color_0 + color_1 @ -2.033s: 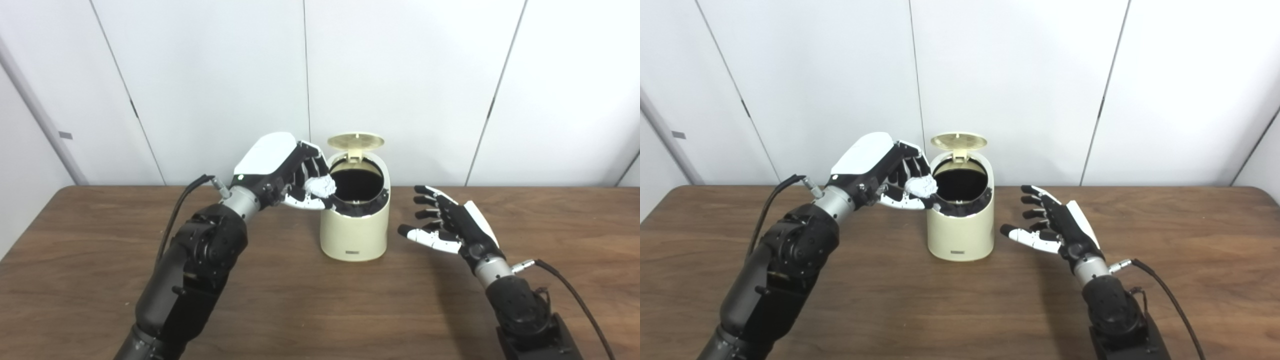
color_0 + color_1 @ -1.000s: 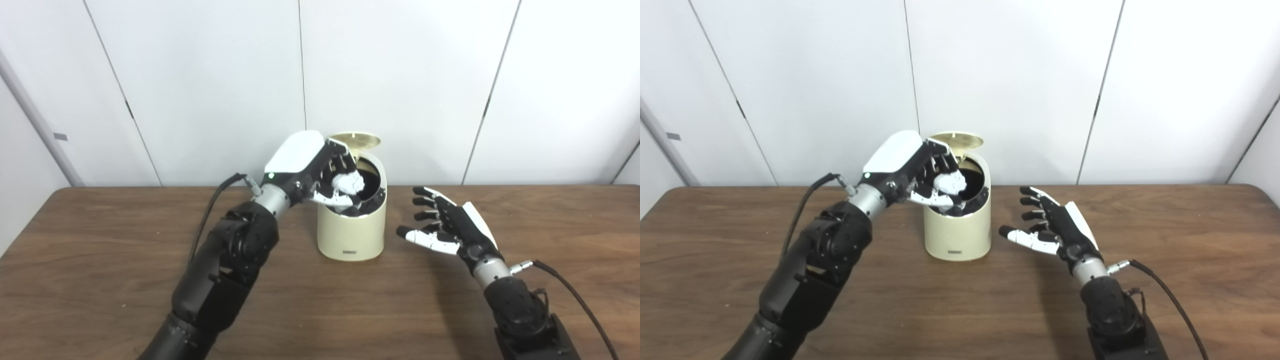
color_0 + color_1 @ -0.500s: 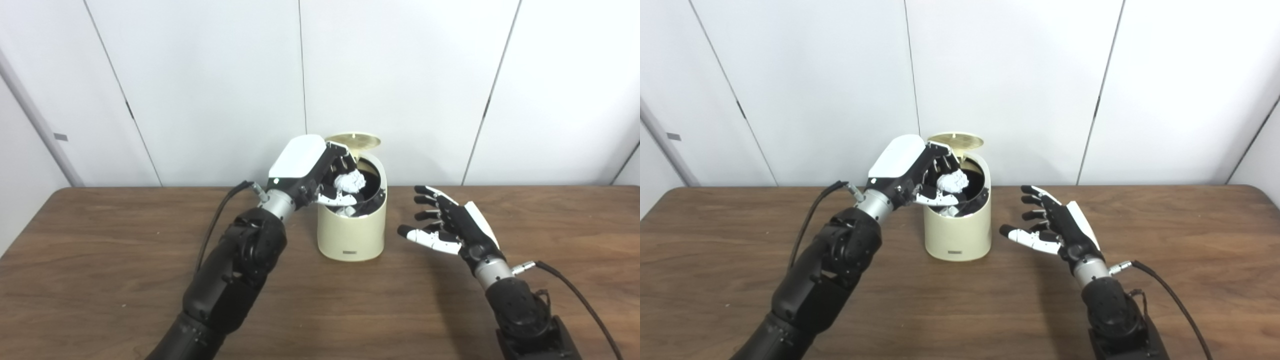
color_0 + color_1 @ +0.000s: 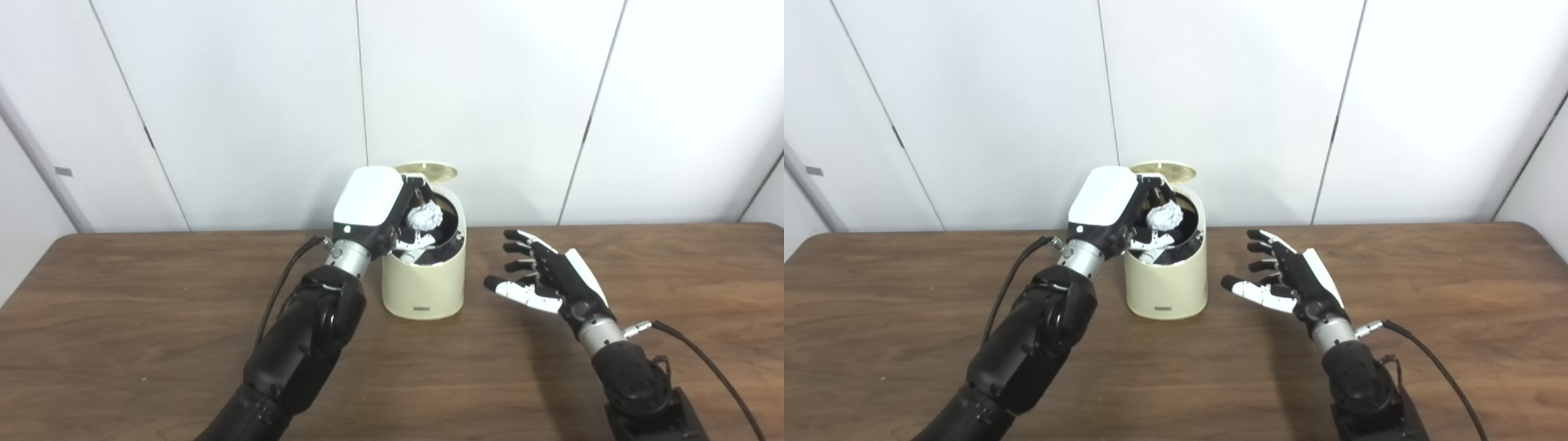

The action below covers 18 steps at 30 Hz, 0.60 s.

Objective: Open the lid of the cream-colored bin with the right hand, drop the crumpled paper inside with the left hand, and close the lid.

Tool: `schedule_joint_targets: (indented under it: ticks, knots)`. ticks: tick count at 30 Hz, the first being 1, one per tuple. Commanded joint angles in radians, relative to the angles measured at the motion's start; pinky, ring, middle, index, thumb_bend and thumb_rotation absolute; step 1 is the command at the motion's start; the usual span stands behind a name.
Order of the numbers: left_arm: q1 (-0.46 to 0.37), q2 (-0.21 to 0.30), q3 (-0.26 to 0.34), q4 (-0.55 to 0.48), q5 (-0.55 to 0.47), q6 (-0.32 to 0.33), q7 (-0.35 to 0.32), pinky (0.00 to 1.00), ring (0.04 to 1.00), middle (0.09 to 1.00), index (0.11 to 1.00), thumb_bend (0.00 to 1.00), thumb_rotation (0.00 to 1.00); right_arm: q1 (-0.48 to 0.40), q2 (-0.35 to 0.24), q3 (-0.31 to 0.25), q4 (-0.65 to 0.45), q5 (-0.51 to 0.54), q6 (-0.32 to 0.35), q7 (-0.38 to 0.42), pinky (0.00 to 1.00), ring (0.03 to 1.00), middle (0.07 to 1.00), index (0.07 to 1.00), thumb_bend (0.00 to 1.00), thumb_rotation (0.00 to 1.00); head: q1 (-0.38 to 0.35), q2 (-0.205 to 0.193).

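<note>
Over on my left side, the left hand [image 4: 375, 211] is tipped down over the mouth of the cream-colored bin [image 4: 422, 288], fingers curled around the crumpled paper [image 4: 425, 216], which sits just inside the dark opening but not yet let go. I judge this to be the drop step: the lid [image 4: 427, 171] already stands up at the back, so the opening is done and the paper only needs releasing. Next I would spread those fingers so the ball falls clear, then lift the hand straight up and out without catching the raised lid behind it.

Further right, my right hand [image 4: 545, 278] hovers above the table [image 4: 122, 318], near the bin but apart from it, fingers spread and holding nothing, well placed to reach for the lid afterwards.

From the right eye view the paper [image 4: 1165, 215] shows a little more clearly against the black interior, with more of the far inner rim visible; the left eye view hides more of the opening behind the white back of the hand.
</note>
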State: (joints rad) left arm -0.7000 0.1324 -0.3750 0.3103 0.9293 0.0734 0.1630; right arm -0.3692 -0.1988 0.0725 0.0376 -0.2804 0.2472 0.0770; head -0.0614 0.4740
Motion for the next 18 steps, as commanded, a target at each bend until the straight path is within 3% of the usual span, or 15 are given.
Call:
schedule_joint_targets:
  ticks: [1, 4, 9, 10, 12, 17, 18]
  knots:
    - [-0.049, 0.013, 0.005, 0.004, 0.014, 0.007, 0.037, 0.3, 0.358, 0.481, 0.56, 0.49, 0.0, -0.027, -0.013, -0.01, -0.03, 0.011, -0.029, -0.003, 0.58, 0.719, 0.835, 0.861, 0.58, 0.42, -0.001, 0.001]
    - [-0.048, 0.018, 0.006, -0.004, 0.017, 0.013, 0.027, 0.36, 0.397, 0.502, 0.522, 0.5, 0.0, -0.028, -0.014, -0.011, -0.029, 0.015, -0.029, -0.002, 0.59, 0.719, 0.841, 0.866, 0.57, 0.41, 0.001, 0.001]
    - [-0.047, 0.025, 0.011, -0.022, 0.013, 0.029, -0.006, 0.37, 0.399, 0.499, 0.537, 0.5, 0.0, -0.03, -0.01, -0.012, -0.033, 0.025, -0.029, -0.003, 0.58, 0.711, 0.834, 0.859, 0.56, 0.36, 0.001, 0.001]
    - [-0.048, 0.027, 0.011, -0.025, 0.013, 0.031, -0.013, 0.39, 0.454, 0.488, 0.522, 0.51, 0.0, -0.032, -0.011, -0.01, -0.034, 0.022, -0.025, -0.004, 0.58, 0.71, 0.833, 0.859, 0.55, 0.36, 0.003, 0.005]
    - [-0.048, 0.031, 0.01, -0.034, 0.013, 0.032, -0.026, 0.41, 0.51, 0.558, 0.499, 0.52, 0.04, -0.033, -0.01, -0.009, -0.038, 0.022, -0.017, -0.004, 0.58, 0.711, 0.833, 0.858, 0.55, 0.36, 0.003, 0.005]
    - [-0.043, 0.034, 0.01, -0.067, 0.011, 0.047, -0.074, 0.4, 0.511, 0.581, 0.494, 0.52, 0.06, -0.034, -0.012, -0.009, -0.042, 0.019, -0.017, -0.005, 0.58, 0.708, 0.827, 0.853, 0.54, 0.32, 0.008, 0.008]
    - [-0.042, 0.035, 0.009, -0.072, 0.014, 0.05, -0.081, 0.41, 0.524, 0.591, 0.563, 0.76, 0.05, -0.034, -0.013, -0.009, -0.041, 0.018, -0.019, -0.005, 0.58, 0.711, 0.83, 0.855, 0.53, 0.32, 0.008, 0.008]
